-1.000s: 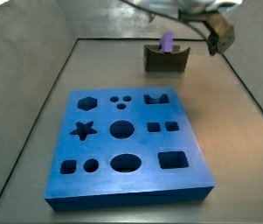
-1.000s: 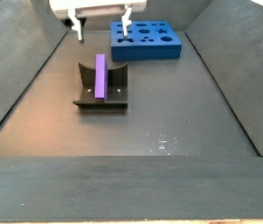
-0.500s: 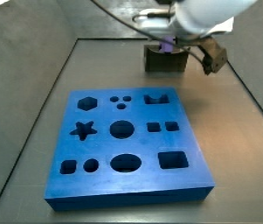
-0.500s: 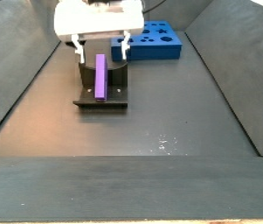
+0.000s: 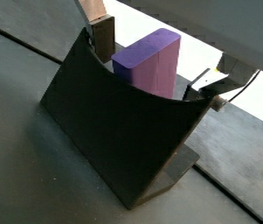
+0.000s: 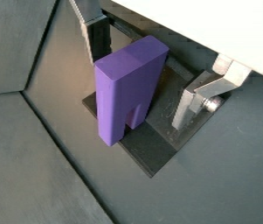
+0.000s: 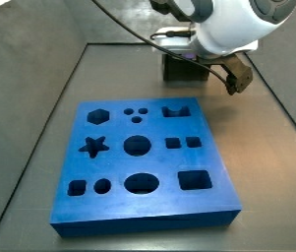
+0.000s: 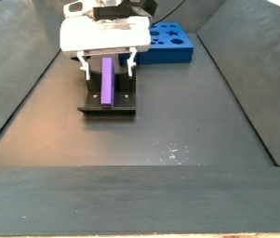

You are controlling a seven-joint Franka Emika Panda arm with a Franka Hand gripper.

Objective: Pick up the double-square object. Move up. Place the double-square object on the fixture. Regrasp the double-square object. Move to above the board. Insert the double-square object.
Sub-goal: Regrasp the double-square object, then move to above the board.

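The light-purple double-square object stands upright in the dark olive-brown fixture, and both show again in a wrist view, the object behind the fixture's wall. My gripper is open and low over the fixture, one finger on each side of the object with gaps. In a side view the gripper straddles the object on the fixture. In a side view the gripper hides the object above the fixture. The blue board lies flat nearby.
The board also shows in a side view, beyond the fixture. Sloped grey walls enclose the dark floor on both sides. The arm's white body hangs over the fixture.
My gripper has come down from above and beside the fixture until its open fingers straddle the double-square object. The object and the board have not moved.
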